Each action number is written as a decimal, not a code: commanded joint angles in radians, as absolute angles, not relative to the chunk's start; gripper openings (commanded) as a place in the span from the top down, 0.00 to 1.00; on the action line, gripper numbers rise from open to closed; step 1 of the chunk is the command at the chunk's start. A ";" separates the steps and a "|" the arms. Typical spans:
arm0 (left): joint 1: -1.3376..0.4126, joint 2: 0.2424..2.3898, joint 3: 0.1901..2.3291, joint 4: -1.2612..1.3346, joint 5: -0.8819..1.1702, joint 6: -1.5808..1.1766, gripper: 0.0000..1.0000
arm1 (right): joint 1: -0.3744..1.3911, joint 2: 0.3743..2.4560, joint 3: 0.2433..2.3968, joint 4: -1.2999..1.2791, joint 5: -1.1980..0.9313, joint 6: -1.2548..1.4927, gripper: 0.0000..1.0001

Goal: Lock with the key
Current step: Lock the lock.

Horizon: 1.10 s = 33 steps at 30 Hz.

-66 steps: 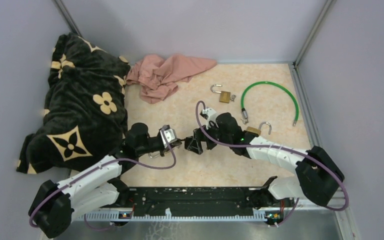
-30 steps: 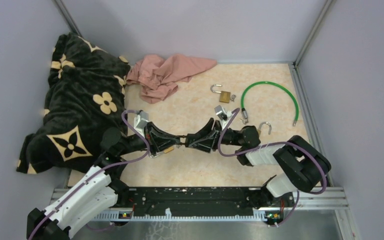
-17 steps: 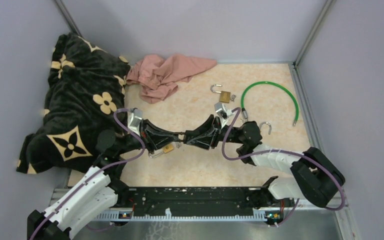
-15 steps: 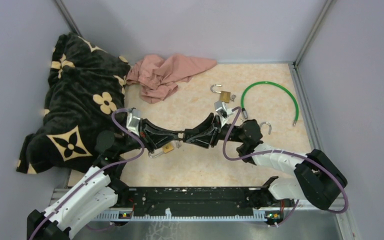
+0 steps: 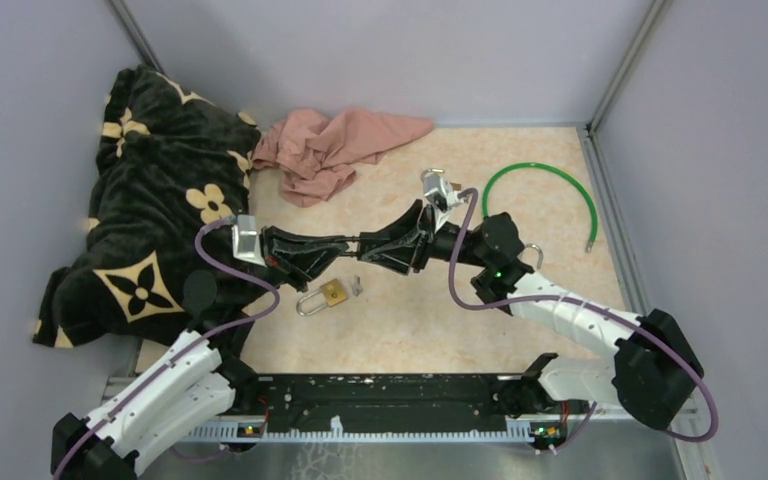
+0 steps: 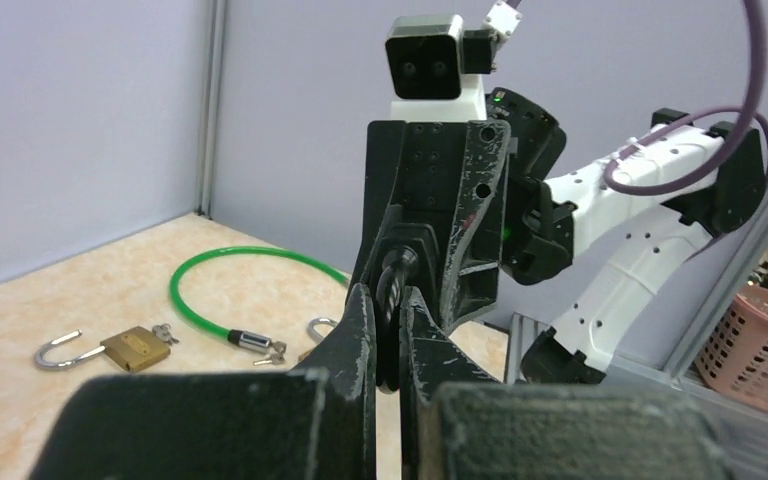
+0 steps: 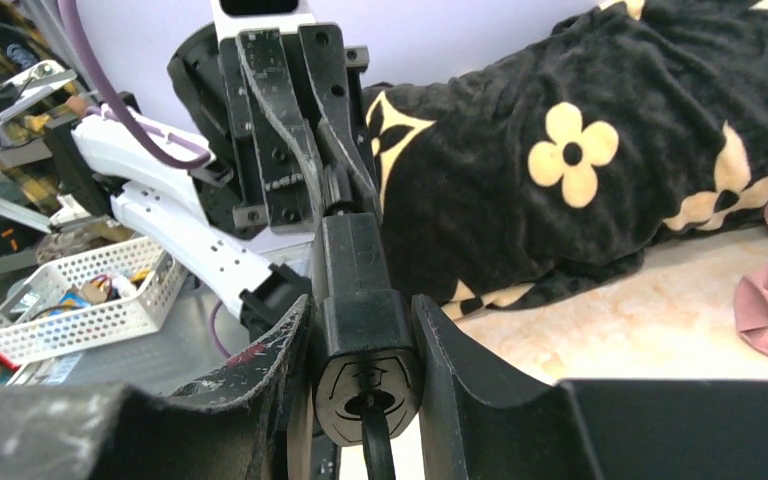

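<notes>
Brass padlock [image 5: 326,294] lies on the bench [image 5: 410,340] near the front edge, mid-width, shackle pointing left. Key [image 5: 355,287] sits just beside its body; neither tool touches them. Just behind, raised, left tool [image 5: 348,245] and right tool [image 5: 365,243] meet tip to tip. Right is clamped on a black block [image 7: 358,300], identity unclear. Left is pinched on its thin far end. Green cable [image 5: 560,178] lies toward the far right corner.

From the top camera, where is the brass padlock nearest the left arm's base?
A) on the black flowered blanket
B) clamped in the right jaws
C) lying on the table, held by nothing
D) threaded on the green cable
C: the brass padlock lies flat on the table, apart from both pairs of jaws.
</notes>
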<state>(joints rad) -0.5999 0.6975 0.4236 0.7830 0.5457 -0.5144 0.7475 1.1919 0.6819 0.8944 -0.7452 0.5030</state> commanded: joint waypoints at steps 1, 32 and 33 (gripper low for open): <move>-0.712 0.792 0.385 0.697 0.605 -0.523 1.00 | 0.853 1.185 0.833 0.791 -0.550 0.437 1.00; -0.925 0.962 0.510 0.822 0.513 -0.372 1.00 | 0.862 1.257 0.966 0.514 -0.463 0.301 1.00; -0.926 0.966 0.510 0.818 0.515 -0.372 1.00 | 0.862 1.264 0.969 0.514 -0.468 0.296 1.00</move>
